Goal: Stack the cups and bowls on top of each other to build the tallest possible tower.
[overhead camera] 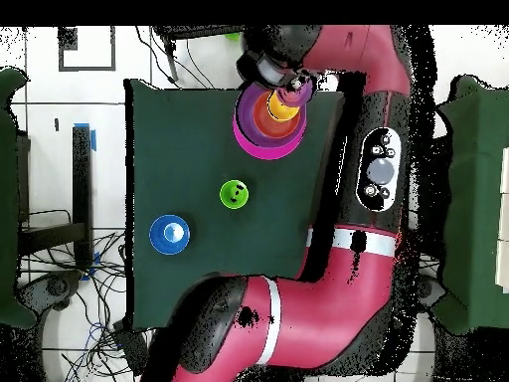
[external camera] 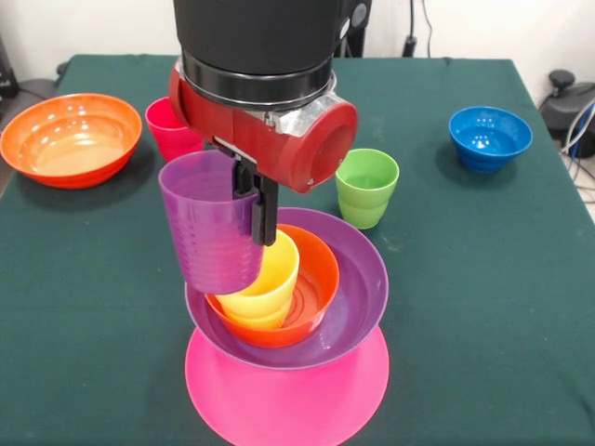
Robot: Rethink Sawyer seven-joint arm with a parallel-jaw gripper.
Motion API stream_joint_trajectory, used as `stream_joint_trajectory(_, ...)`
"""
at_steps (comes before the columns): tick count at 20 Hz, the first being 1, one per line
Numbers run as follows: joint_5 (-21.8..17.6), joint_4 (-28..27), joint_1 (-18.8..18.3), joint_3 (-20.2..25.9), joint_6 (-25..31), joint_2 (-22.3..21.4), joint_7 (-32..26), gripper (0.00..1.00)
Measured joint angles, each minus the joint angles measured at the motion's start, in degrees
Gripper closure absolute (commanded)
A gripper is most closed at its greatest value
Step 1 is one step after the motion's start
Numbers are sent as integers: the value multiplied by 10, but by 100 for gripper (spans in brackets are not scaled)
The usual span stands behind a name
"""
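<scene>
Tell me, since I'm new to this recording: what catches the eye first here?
The gripper holds a purple cup by its rim over the tower at the table's front edge: yellow cup, orange bowl, purple bowl, pink base. A large orange bowl sits at far left, a blue bowl at far right.

Front view: arm cut off by top edge; wrist hides part of red cup [external camera: 170, 128] & part of purple cup [external camera: 212, 223] rim. Hand [external camera: 261, 212] tips partly behind that rim. Pink bowl [external camera: 288, 395] clipped at bottom edge; orange bowl [external camera: 71, 137] nearly touches left edge. Overhead view: arm covers surface [overhead camera: 179, 149] right side (red cup, large orange bowl unseen); tower [overhead camera: 268, 124] layers show as nested rings.
</scene>
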Motion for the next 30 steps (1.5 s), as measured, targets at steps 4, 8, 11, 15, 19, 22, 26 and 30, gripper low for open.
stream_joint_trajectory(4,12,3,4,-12,0,0,0,100)
stream_joint_trajectory(8,19,5,7,-21,-1,0,0,100)
stream_joint_trajectory(11,25,7,9,-27,-4,0,0,100)
stream_joint_trajectory(15,37,10,12,-36,-9,0,0,100)
stream_joint_trajectory(19,46,13,16,-46,-16,0,0,100)
stream_joint_trajectory(22,52,16,18,-52,-23,0,0,100)
stream_joint_trajectory(26,62,19,21,-61,-34,0,0,100)
stream_joint_trajectory(30,69,22,23,-68,-48,0,0,100)
